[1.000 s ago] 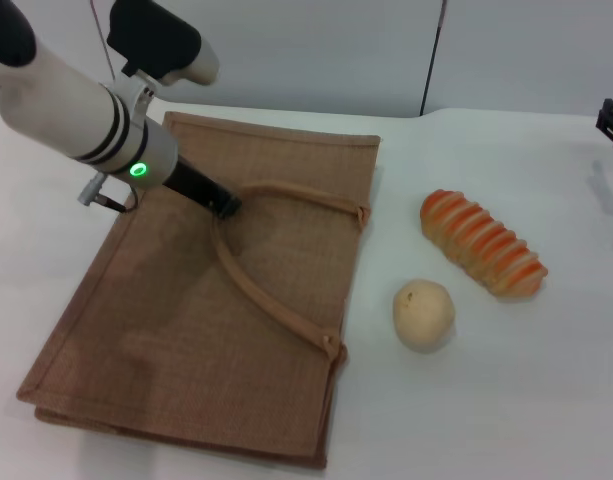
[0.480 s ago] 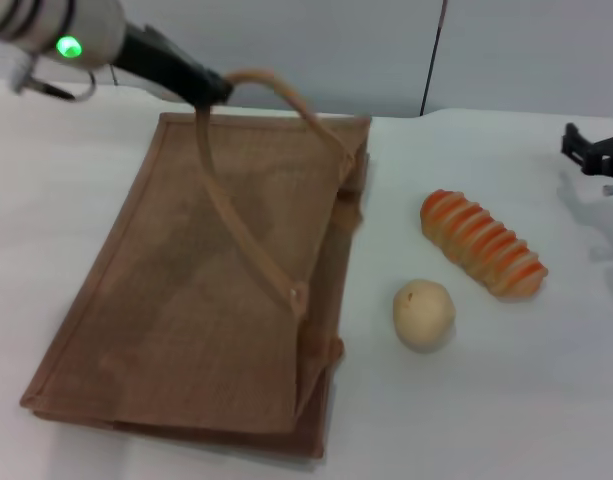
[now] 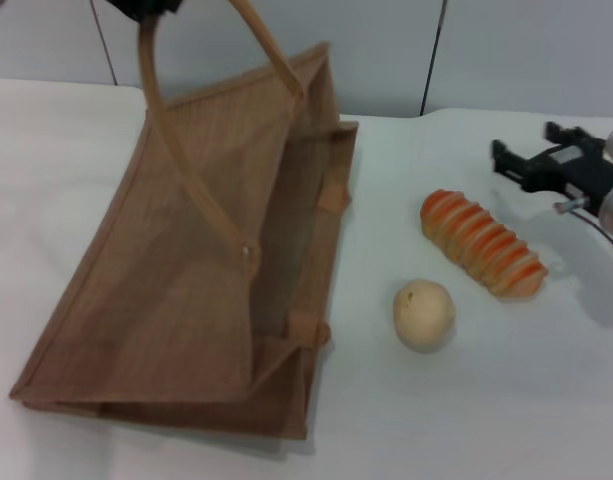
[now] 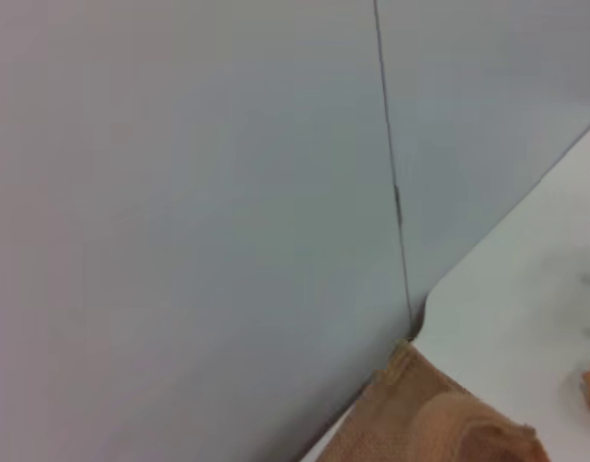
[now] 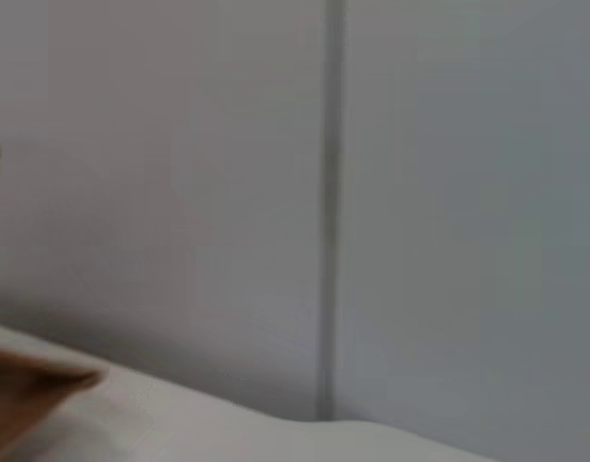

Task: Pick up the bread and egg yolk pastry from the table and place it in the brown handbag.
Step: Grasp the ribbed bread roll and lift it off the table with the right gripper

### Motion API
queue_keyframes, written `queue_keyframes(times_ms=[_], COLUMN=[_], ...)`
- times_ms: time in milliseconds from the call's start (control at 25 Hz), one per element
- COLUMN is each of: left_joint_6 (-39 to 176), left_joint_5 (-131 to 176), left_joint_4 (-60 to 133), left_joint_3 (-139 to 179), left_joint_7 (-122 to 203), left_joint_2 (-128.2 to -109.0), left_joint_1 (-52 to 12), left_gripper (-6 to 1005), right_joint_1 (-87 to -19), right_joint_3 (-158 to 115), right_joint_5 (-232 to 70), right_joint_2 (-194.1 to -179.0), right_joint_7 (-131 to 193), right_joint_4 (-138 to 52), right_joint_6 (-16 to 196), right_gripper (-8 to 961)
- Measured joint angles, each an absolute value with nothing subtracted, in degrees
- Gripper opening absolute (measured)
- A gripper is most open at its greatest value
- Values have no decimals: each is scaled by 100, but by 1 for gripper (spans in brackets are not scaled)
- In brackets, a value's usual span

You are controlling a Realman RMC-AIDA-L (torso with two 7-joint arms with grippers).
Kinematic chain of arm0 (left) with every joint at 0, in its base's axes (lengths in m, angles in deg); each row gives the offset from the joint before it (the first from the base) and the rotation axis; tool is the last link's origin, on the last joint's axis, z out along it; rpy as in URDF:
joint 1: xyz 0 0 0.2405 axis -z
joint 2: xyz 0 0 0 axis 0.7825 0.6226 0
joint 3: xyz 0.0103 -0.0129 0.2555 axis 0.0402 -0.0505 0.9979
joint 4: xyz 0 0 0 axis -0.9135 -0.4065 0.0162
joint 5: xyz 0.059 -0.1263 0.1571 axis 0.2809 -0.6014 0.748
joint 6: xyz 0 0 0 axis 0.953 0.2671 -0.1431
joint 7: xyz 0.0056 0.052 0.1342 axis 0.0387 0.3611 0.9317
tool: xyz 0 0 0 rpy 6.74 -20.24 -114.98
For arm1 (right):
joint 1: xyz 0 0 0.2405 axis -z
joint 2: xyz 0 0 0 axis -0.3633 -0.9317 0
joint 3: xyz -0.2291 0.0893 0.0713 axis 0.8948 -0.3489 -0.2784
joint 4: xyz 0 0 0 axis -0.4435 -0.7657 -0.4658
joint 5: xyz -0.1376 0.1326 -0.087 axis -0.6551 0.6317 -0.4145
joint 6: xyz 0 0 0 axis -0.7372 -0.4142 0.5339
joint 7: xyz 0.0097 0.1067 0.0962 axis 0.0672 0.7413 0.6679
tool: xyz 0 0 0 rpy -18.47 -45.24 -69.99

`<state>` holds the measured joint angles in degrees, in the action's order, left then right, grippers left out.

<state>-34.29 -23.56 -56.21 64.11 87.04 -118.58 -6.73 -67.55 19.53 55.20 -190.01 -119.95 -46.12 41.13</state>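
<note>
The brown handbag (image 3: 186, 290) lies on the white table with its upper side lifted, so its mouth gapes toward the foods. My left gripper (image 3: 146, 8) is at the top edge of the head view, shut on one handle (image 3: 171, 150) and holding it high. The striped orange and cream bread (image 3: 482, 244) lies to the right of the bag. The pale round egg yolk pastry (image 3: 423, 314) sits in front of it. My right gripper (image 3: 526, 148) is open and empty, hovering just behind the bread's far end. The left wrist view shows a corner of the bag (image 4: 429, 423).
A grey wall with a vertical seam (image 3: 433, 55) stands behind the table (image 3: 466, 420). The second handle (image 3: 331, 190) lies at the bag's open mouth. The right wrist view shows mostly wall.
My left gripper has risen with the handle, pulling the bag's upper side up and opening its mouth. My right gripper has come in from the right edge toward the bread.
</note>
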Motion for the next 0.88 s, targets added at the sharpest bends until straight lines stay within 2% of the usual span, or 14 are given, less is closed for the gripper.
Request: queue_keyframes(times_ms=[240,480,680,880], left_joint_6=[-3747,-3890,-3927,-3955], left_joint_5=[-2460,-2735,-2746,-2800], left_joint_4=[-6128,-6254,-6269,-6284], left_joint_3=[6387,6375,6363,6360], left_joint_7=[8485,8381,8357,8354], left_joint_2=[-11733,-11629,-11613,-11579], left_joint_1=[-616,-579,-546,-532], left_gripper=[119,118,118,118], right_joint_1=[-6623,-6182,-5859,-5860], right_joint_3=[1965,2010,2134,2478], right_joint_5=[3997,1909,319,-408], right_joint_2=[-18979,-18980,-19011,-19017], right_joint_7=[-10704,-8658,-6978,-6239], right_joint_4=[-3999,-2555,-1317,-1075], right_joint_6=[4010,3458,2919,2826], right_gripper=[822,825,828,833])
